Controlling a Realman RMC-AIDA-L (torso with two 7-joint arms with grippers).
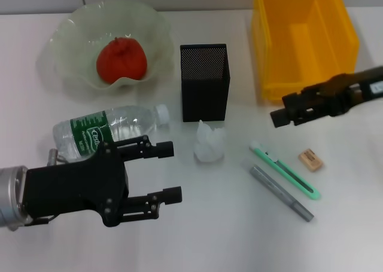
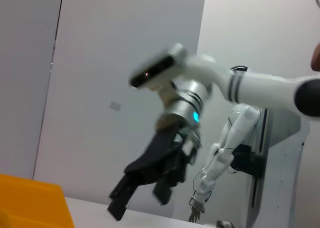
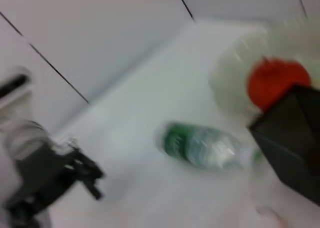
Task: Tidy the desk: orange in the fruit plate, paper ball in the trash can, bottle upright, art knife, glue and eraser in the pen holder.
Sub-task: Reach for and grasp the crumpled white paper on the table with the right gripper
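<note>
Plain white flat bench [image 1: 197,236], with a pale wall and grey panel lines behind it. As landmark, square black metal mesh pen holder [image 1: 204,82], standing upright near the middle of the bench.

Left of the pen holder and a little farther back: wide translucent pale green fruit plate with wavy rim [image 1: 72,39], and inside it the round red-orange orange [image 1: 121,59]. Right of the pen holder, well apart: bright yellow rectangular plastic trash can [image 1: 299,33], open at the top.

Just in front of the pen holder: small crumpled white paper ball [image 1: 209,143], on the bench. Front-left of the pen holder: clear plastic bottle with green label and white cap [image 1: 108,130], lying on its side, cap toward the pen holder. Seen also in the right wrist view, blurred, lying near the pen holder [image 3: 292,138].

Front-right of the pen holder: slim mint-green art knife with white tip [image 1: 284,170], flat on the bench, and just beside it, nearly parallel, thin grey silvery glue stick [image 1: 281,193]. Farther right, apart from the knife: tiny tan rectangular eraser [image 1: 310,159].

Left gripper [image 1: 170,171] front-left of the pen holder, beside the bottle, black fingers [image 1: 157,149] spread wide, holding nothing. Right gripper [image 1: 280,115] to the right of the pen holder, over the front edge of the trash can, holding nothing; fingers spread.
</note>
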